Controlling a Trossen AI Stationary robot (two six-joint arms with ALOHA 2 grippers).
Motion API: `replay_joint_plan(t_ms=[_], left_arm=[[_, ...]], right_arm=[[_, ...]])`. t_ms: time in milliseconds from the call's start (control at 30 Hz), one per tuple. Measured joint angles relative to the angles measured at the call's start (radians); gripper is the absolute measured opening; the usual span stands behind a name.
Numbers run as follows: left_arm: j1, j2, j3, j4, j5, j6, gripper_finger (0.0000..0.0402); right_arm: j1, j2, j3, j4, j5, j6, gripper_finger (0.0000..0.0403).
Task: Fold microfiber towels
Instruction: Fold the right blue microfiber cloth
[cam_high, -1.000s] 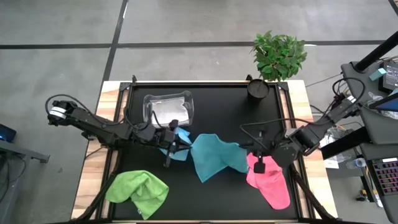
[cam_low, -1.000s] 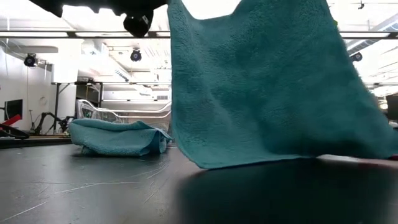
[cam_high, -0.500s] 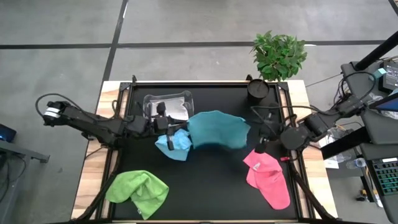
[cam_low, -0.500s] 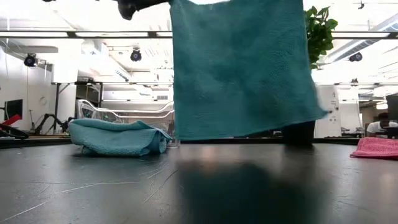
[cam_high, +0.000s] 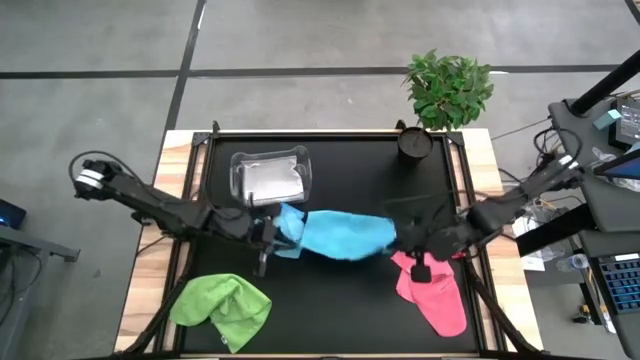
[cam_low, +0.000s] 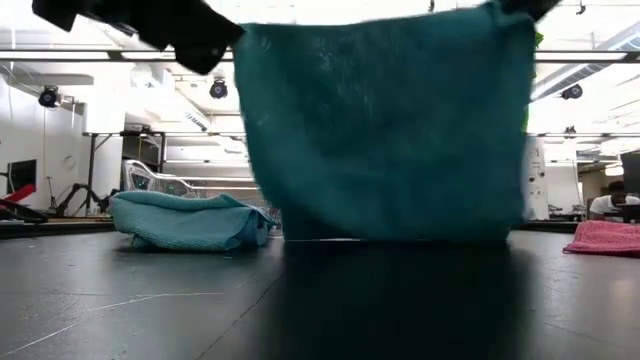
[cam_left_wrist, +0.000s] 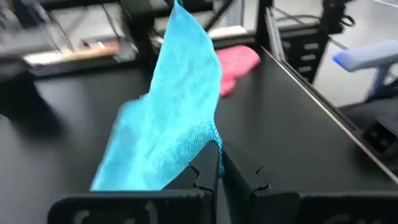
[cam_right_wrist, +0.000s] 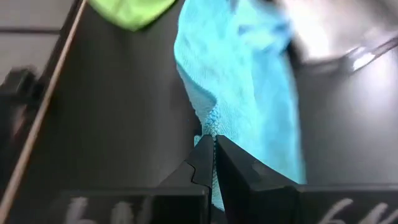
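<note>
The light blue towel (cam_high: 340, 233) hangs stretched between our two claws above the middle of the black counter (cam_high: 350, 310), its lower edge at or just above the surface; from the low view we cannot tell which. Our left claw (cam_high: 268, 232) is clamped on one corner, our right claw (cam_high: 415, 240) on the opposite one, and both wrist views show the fingers pinched together on the cloth's hem.

In the low view the spread towel fills the middle of the frame and hides most of the room behind it; both claws are cut off at the top edge there, and the cloth is blurred. From above, the towel covers part of a second light blue towel (cam_high: 291, 222), bunched just beside our left claw. The pale cloth (cam_high: 268, 180) in the clear plastic tub (cam_high: 300, 160) is hard to make out through the glare.

A lime green towel (cam_high: 222, 308) lies crumpled at the near left corner of the counter. A pink towel (cam_high: 435, 293) lies near right, partly under our right claw. A potted plant (cam_high: 447, 88) stands at the far right corner.
</note>
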Motion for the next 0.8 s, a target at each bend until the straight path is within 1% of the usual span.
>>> replay_joint_plan(t_ms=[133, 267, 433, 567, 633, 700, 800], left_arm=[[-0.051, 0.094, 0.0, 0.053, 0.004, -0.075, 0.0], [-0.094, 0.185, 0.005, 0.108, 0.024, -0.134, 0.0], [-0.134, 0.281, 0.041, 0.127, 0.072, -0.255, 0.0], [-0.154, 0.358, 0.064, 0.125, 0.085, -0.313, 0.0], [-0.154, 0.386, 0.071, 0.125, 0.064, -0.315, 0.0], [-0.142, 0.405, 0.071, 0.122, 0.022, -0.31, 0.0], [-0.111, 0.42, 0.067, 0.111, -0.053, -0.308, 0.0]], right_arm=[[0.024, 0.075, -0.058, 0.097, -0.145, 0.117, 0.0008], [0.057, 0.165, -0.098, 0.224, -0.28, 0.19, 0.0008], [0.095, 0.279, -0.111, 0.318, -0.393, 0.288, 0.0008], [0.126, 0.355, -0.111, 0.347, -0.409, 0.311, 0.0008], [0.129, 0.376, -0.111, 0.332, -0.392, 0.301, 0.0008], [0.122, 0.382, -0.111, 0.284, -0.327, 0.29, 0.0008], [0.101, 0.377, -0.11, 0.163, -0.204, 0.284, 0.0008]])
